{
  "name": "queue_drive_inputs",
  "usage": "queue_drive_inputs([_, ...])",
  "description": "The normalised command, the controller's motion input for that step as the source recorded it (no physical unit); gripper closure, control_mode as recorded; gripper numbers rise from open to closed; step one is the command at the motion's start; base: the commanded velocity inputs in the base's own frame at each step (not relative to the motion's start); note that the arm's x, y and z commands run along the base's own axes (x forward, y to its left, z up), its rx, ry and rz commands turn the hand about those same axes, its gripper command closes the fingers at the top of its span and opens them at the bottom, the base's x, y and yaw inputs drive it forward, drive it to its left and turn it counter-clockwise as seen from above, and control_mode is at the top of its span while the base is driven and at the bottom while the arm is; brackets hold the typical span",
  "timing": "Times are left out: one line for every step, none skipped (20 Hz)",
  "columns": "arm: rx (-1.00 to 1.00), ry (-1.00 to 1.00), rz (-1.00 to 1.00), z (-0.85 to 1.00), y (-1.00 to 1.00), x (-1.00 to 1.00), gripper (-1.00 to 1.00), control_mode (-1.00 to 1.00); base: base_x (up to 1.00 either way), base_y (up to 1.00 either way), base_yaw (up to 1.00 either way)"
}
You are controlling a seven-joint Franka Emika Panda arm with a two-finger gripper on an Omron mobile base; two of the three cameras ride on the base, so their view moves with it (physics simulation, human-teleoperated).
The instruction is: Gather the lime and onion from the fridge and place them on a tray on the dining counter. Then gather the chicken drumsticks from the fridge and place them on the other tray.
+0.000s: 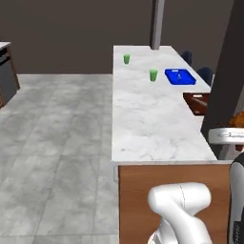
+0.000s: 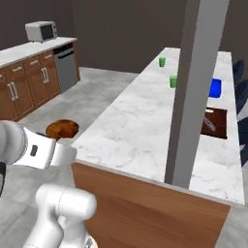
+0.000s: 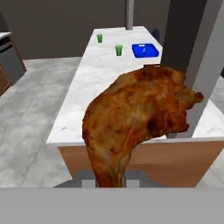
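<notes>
- A chicken drumstick (image 3: 140, 118) is seen large in the centre of the hand view, its narrow end running down to the bottom centre where the claw (image 3: 109, 181) is clenched on it; the fingertips themselves are largely hidden by the meat.
- In the right base view the same drumstick (image 2: 62, 129) is seen at the left of the frame, just beyond the white wrist, off the near left corner of the dining worktop (image 2: 140, 131) and not over it.
- In the left base view a scrap of brown meat (image 1: 238, 120) is seen at the right edge, above the white hand.
- The arm is bent: in the right base view the forearm enters from the left edge and is pointed toward the worktop's near corner.
- The blue tray (image 1: 180, 76) is seen lying on the far right part of the worktop, upper right of the left base view, well apart from the claw.
- The dark brown tray (image 1: 196, 102) is seen nearer, at the worktop's right edge, partly cut off by a dark pillar (image 2: 193, 87).
- Two green cups (image 1: 153, 75) are set left of the blue tray, one farther back.
- A wall worktop with cabinets and a microwave (image 2: 41, 31) is noted at the upper left of the right base view.
</notes>
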Motion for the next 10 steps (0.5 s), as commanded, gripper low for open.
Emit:
queue_drive_inputs([0.0,0.0,0.0,0.0,0.0,0.0,1.0,1.0,-1.0,-0.4,-0.11])
queue_drive_inputs([0.0,0.0,0.0,0.0,0.0,0.0,1.0,1.0,-1.0,-0.29,-0.11])
queue_drive_inputs([0.0,0.0,0.0,0.0,0.0,0.0,1.0,1.0,-1.0,-0.28,-0.11])
queue_drive_inputs([0.0,0.0,0.0,0.0,0.0,0.0,1.0,1.0,-1.0,-0.33,-0.12])
queue_drive_inputs([0.0,0.0,0.0,0.0,0.0,0.0,1.0,1.0,-0.83,-0.5,-0.14])
queue_drive_inputs([0.0,0.0,0.0,0.0,0.0,0.0,1.0,1.0,-0.68,-0.64,-0.14])
queue_drive_inputs([0.0,0.0,0.0,0.0,0.0,0.0,1.0,1.0,-0.49,-0.78,-0.15])
queue_drive_inputs([0.0,0.0,0.0,0.0,0.0,0.0,1.0,1.0,-0.35,-0.84,-0.14])
queue_drive_inputs([0.0,0.0,0.0,0.0,0.0,0.0,1.0,1.0,-0.17,-0.93,-0.12])
queue_drive_inputs([0.0,0.0,0.0,0.0,0.0,0.0,1.0,1.0,-0.11,-0.95,-0.12])
